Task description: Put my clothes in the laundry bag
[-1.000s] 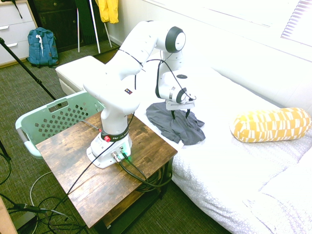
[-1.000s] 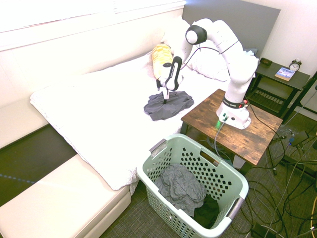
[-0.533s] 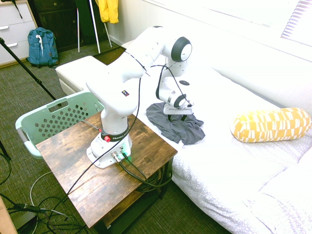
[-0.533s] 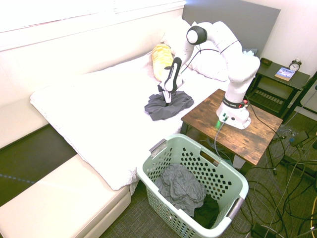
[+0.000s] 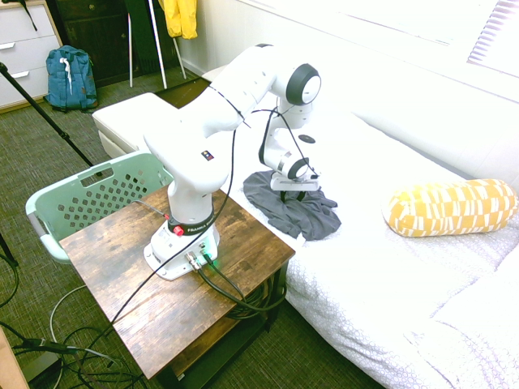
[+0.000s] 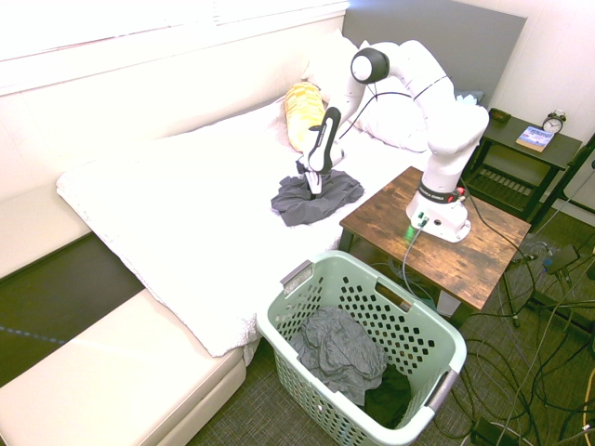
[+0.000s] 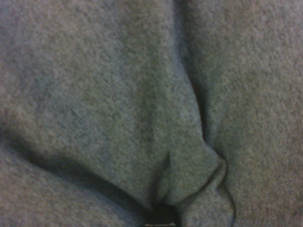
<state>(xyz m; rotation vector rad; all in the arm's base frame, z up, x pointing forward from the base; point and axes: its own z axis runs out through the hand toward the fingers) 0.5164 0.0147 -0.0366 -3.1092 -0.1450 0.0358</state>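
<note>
Gripper (image 5: 295,194) stood pointing straight down, just right of frame centre in the first exterior view, fingertips sunk into the dark grey garment (image 5: 289,212). From either outside view the fingers were too small and half-buried in cloth to read; could not tell whether they stood apart or had pinched a fold. Second exterior view showed the same gripper (image 6: 314,186) above centre, pressed onto the crumpled top of the heap.

Garment lay bunched on the white bed (image 5: 389,267), at the mattress edge nearest the wooden table (image 5: 122,267). Probably why the arm reached it with the wrist vertical: a top-down approach suits a soft pile lying flat, and a raised wrinkle gives the fingers something to close on. Wrist view was filled with grey fabric, one ridge of cloth (image 7: 199,165) running toward the lower edge, which fits a pinch aimed at a fold.

Laundry basket (image 6: 437,348), mint green, sat on the floor in the lower centre of the second exterior view, well apart from the garment, with other dark clothes (image 6: 339,353) already inside. Yellow patterned pillow (image 5: 450,207) lay further right on the bed, clear of the work.

Judged stage: grasping, garment not yet lifted.
</note>
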